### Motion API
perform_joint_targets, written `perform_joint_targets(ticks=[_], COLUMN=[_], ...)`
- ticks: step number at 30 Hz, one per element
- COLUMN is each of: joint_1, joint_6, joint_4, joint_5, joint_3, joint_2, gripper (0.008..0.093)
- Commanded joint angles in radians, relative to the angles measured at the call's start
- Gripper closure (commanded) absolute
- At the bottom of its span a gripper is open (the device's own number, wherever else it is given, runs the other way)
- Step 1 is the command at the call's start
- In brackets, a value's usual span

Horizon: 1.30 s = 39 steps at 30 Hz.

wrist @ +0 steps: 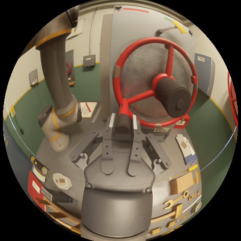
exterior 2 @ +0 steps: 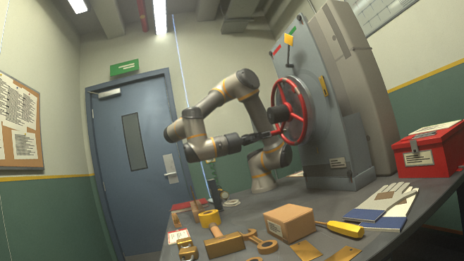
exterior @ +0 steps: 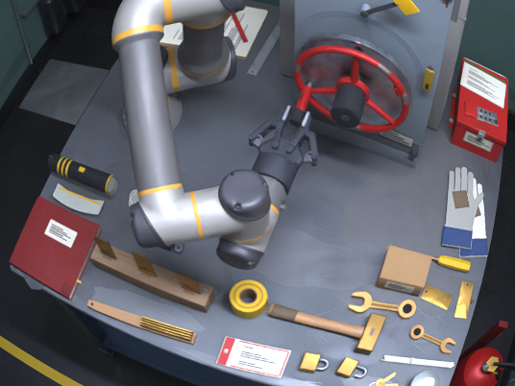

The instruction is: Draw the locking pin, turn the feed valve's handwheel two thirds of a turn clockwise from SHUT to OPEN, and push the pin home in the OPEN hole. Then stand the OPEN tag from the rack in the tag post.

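Note:
On the grey valve panel at the back of the bench the red handwheel [exterior: 353, 89] [exterior 2: 290, 111] [wrist: 156, 82] has a dark hub and a crank knob [wrist: 122, 121] on its lower left rim. My gripper [exterior: 295, 116] [exterior 2: 262, 134] [wrist: 122, 121] is open, with its fingers on either side of that knob, and it holds nothing. A yellow pointer lever [exterior: 406, 6] [exterior 2: 288, 39] sits at the panel's top, between a red mark and a green mark. A small yellow piece [exterior: 428, 78] [exterior 2: 322, 85] sits on the panel right of the wheel. The wooden tag rack [exterior: 151, 276] lies at the bench's front left.
The panel's base [exterior: 384, 139] stands just beyond my gripper. A red box [exterior: 480, 110] is to the right, with gloves [exterior: 463, 209], a carton [exterior: 403, 270], spanners and a hammer [exterior: 331, 324] in front. A torch [exterior: 81, 174] and a red book [exterior: 50, 245] lie left.

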Motion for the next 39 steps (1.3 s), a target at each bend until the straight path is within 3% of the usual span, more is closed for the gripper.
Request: perform_joint_targets(ticks=[1, 19, 28, 33, 39], joint_1=[-0.002, -0.042, -0.048, -0.048, -0.048], joint_6=[0.0, 0.0, 0.0, 0.0, 0.0], joint_4=[0.001, 0.031, 0.036, 0.036, 0.036], joint_5=[-0.001, -0.044, -0.05, -0.05, -0.05], joint_3=[-0.003, -0.091, -0.104, -0.105, -0.105], joint_2=[0.001, 0.063, 0.072, 0.072, 0.072], gripper=[0.0633, 0.0633, 0.0633, 0.0534, 0.0534])
